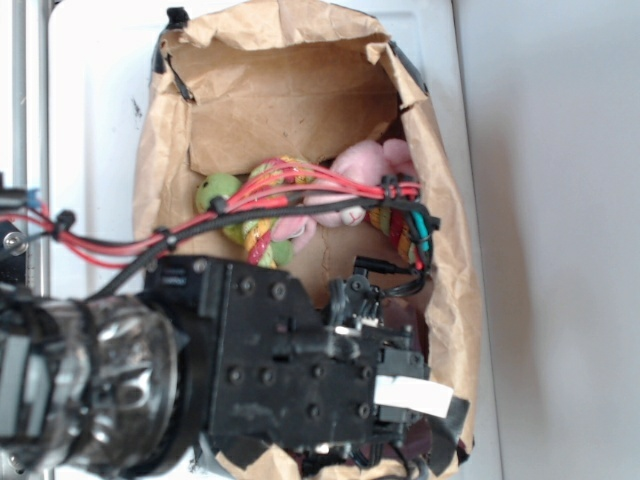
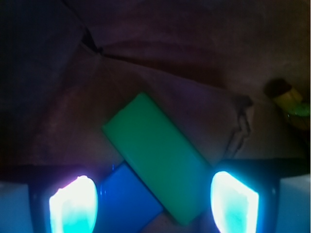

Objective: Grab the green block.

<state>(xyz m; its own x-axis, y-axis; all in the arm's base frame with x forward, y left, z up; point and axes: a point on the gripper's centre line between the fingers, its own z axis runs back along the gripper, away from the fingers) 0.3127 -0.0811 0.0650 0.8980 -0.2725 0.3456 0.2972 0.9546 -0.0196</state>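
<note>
Glossy mid-green and flat-faced, one green block (image 2: 158, 158) is seen lying diagonally on the brown paper bag (image 1: 290, 100) floor, overlapping one blue block (image 2: 127, 201). It is framed between the gripper (image 2: 154, 206) fingers, which are spread apart and hold nothing.

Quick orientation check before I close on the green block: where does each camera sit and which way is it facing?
Exterior: sits above, faces down into the paper bag; the black arm fills the lower frame, plush toys beyond.
Wrist: rides on the gripper, faces the bag floor; green block overlaps the blue block between glowing fingertips.
Shared: bag interior.
</note>
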